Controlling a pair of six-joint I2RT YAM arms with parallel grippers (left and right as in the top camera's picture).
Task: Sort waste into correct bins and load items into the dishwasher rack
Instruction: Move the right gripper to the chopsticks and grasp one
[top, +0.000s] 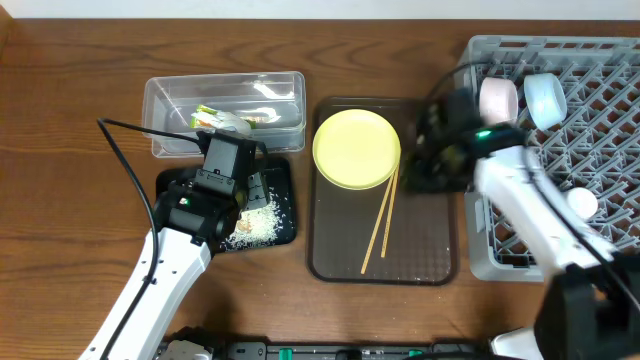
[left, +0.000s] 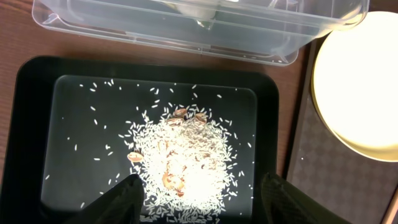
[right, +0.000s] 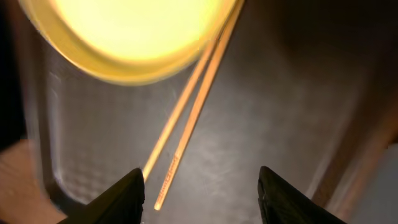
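Both pincers released, chopsticks lying on the brown tray

The right gripper (right: 200, 186) hangs over the brown serving tray (top: 430, 250), fingers spread wide with nothing between them. Right under it lie the chopsticks (right: 186, 118), two thin pale wooden sticks side by side, slanting from the rim of the yellow plate (top: 357, 149) toward the tray's near edge. The plate is round, glossy and bare, in the tray's far-left corner. Just left of the tray, the left gripper (left: 199, 186) is released too, hovering over the black tray (left: 31, 81), where a heap of white rice (left: 186, 155) with a few brownish bits has grains scattered all round it. Left of the tray and farther back, the clear tub (top: 170, 100) holds the green-and-orange wrapper (top: 215, 118). Right of the tray, the grey rack (top: 600, 130) carries the pinkish bowl (top: 498, 98), blue bowl (top: 545, 98) and white cup (top: 582, 205).
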